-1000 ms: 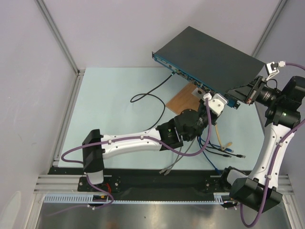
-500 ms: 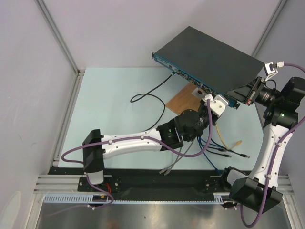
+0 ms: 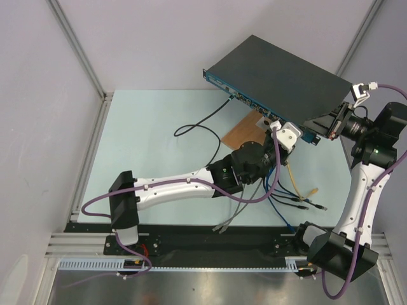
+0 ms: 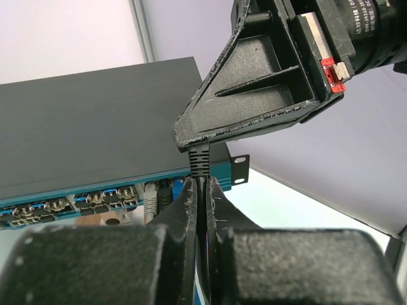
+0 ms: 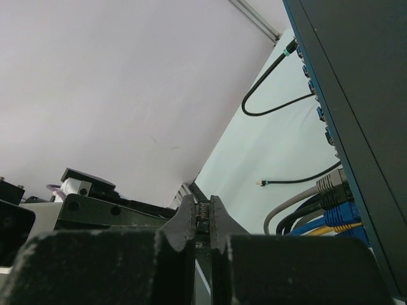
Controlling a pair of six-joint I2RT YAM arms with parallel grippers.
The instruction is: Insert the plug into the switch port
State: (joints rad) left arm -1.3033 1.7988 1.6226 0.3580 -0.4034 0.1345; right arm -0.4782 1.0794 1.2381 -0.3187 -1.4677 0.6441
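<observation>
The switch (image 3: 280, 76) is a flat black box with a blue socket face (image 4: 63, 198), tilted up at the back right. The plug (image 5: 203, 213) shows its gold contacts between my right gripper's (image 5: 203, 200) shut fingers. In the left wrist view its ribbed black boot (image 4: 200, 159) hangs under the right gripper's fingers (image 4: 254, 95), just in front of the switch's right end. My left gripper (image 4: 202, 181) is shut on the black cable directly below that boot. In the top view both grippers, left (image 3: 301, 135) and right (image 3: 313, 126), meet at the face's right end.
Grey, black and blue cables (image 4: 156, 197) sit in sockets near the right end. More loose cables (image 3: 299, 198) lie on the mat, one yellow-tipped (image 3: 311, 190). A brown wooden board (image 3: 245, 133) lies under the switch. A black cable (image 3: 197, 127) loops left from the face.
My left wrist has edged slightly left along the switch's face. The yellow-tipped cable on the mat has shifted right. The right arm has barely moved.
</observation>
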